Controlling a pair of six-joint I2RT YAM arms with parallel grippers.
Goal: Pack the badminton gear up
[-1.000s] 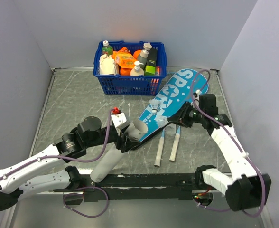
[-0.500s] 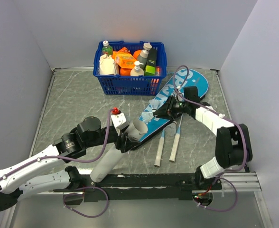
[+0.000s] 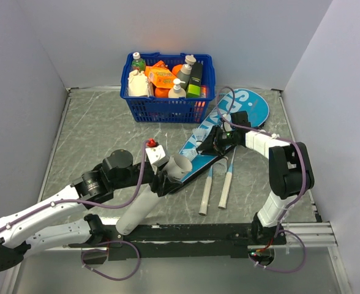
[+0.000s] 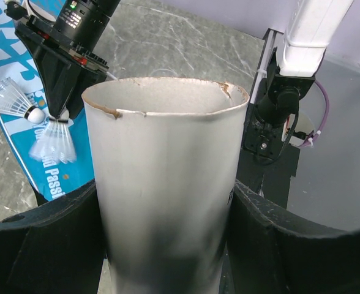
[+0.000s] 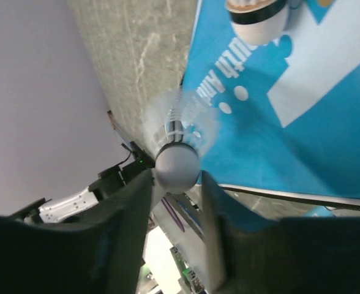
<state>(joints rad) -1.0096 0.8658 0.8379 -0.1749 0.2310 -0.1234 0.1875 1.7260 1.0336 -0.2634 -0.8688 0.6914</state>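
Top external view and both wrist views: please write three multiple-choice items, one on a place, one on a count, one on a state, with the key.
1. The white tube is: A in the left gripper; B in the basket; C inside the case.
2. White racket handles in view: A one; B two; C four.
3. The right gripper is: A open; B shut on a shuttlecock; C shut on a racket.
Key: A, black fingers clasp the tube; B, two lie side by side; A, fingers are letting the shuttlecock go.

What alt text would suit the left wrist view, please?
A white cardboard tube, its open rim slightly torn, is clamped between the left arm's black jaws. Behind it, the right arm's jaws release a white feather shuttlecock over a teal racket case.
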